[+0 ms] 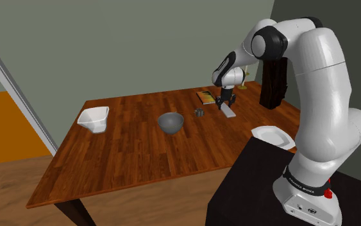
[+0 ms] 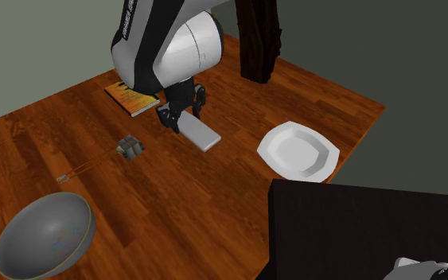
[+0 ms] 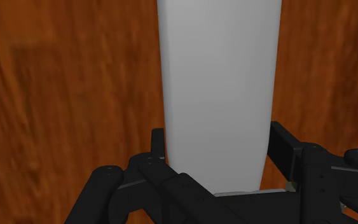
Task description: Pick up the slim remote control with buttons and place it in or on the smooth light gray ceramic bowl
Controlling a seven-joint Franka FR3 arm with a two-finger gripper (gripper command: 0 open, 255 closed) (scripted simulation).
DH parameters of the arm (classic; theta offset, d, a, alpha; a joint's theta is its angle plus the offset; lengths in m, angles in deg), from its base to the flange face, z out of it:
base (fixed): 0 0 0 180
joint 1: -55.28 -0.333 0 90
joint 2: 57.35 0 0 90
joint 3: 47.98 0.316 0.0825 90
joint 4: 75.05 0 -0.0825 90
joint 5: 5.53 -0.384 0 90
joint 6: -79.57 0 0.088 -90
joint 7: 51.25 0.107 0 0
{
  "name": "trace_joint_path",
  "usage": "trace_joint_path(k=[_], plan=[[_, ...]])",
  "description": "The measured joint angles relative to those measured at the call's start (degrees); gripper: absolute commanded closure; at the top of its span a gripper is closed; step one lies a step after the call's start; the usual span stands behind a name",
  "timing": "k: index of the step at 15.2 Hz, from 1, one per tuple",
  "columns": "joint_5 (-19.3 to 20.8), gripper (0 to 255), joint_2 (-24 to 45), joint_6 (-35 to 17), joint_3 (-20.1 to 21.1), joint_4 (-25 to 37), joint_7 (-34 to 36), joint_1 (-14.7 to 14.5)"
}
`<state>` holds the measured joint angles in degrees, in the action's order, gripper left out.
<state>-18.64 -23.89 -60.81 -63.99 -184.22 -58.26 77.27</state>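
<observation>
The remote (image 1: 229, 112) (image 2: 199, 133) (image 3: 219, 83) is drawn as a plain pale grey slab with no visible buttons. It lies on the wooden table (image 1: 127, 154), near the far side. My gripper (image 1: 226, 103) (image 2: 174, 119) (image 3: 219, 143) points down onto one end of it. In the wrist view the black fingers (image 3: 158, 143) press against both long edges, so the gripper is shut on the remote. The grey bowl (image 1: 170, 122) (image 2: 43, 235) stands upright and apart, toward the shoulder view's left of the remote.
A small grey object (image 1: 199, 112) (image 2: 130, 146) sits between the bowl and the remote. An orange book (image 1: 206, 97) (image 2: 133, 97) lies behind the gripper. Also on the table are a white plate (image 1: 272, 136) (image 2: 298, 151), a tall dark object (image 1: 274, 82) and a white square dish (image 1: 94, 119).
</observation>
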Motion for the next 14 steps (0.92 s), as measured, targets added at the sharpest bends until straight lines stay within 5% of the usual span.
trace_joint_path(k=[10, 14], plan=[[2.1, 255, -5.3, 5.1, -1.5, -0.1, 1.4, -1.2], [2.8, 255, -6.0, 5.9, -1.0, 0.2, 5.3, -4.2]])
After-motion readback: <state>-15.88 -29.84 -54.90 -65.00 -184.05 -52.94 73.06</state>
